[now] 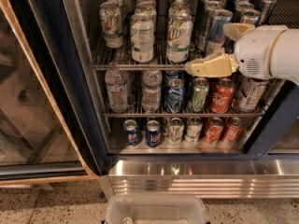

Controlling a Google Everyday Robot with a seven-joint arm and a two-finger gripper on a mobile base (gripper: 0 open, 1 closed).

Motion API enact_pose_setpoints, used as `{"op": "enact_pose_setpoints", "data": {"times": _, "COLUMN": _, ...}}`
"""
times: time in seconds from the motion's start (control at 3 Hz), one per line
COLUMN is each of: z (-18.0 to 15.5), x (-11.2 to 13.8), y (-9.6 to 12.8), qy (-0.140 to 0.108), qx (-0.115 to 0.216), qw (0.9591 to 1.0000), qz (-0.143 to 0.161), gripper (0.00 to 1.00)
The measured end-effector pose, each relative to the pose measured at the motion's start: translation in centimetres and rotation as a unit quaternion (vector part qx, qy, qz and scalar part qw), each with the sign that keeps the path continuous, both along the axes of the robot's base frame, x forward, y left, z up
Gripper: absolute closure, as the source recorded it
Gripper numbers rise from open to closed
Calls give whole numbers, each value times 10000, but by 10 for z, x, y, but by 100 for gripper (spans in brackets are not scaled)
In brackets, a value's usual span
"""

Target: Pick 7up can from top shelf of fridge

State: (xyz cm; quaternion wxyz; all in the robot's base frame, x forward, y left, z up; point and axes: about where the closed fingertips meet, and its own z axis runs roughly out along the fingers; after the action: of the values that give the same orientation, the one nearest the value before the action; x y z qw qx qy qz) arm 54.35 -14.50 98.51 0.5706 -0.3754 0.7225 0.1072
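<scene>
We see the gripper (208, 48) open and empty, just right of the 7up can (179, 37) standing at the front of the top shelf (135, 67). Closing here, we risk catching the slim blue can (216, 31) or toppling neighbours, because the cans stand packed close

Shop; stocked fridge (70, 78); hand (208, 49) before it
</scene>
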Motion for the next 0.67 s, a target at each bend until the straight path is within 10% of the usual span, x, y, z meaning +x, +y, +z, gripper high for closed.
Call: {"op": "enact_pose_setpoints", "data": {"times": 0.67, "z": 7, "x": 29, "y": 11, "qy": -283, "qx": 225, "qw": 9993, "qz": -123, "gripper": 10}}
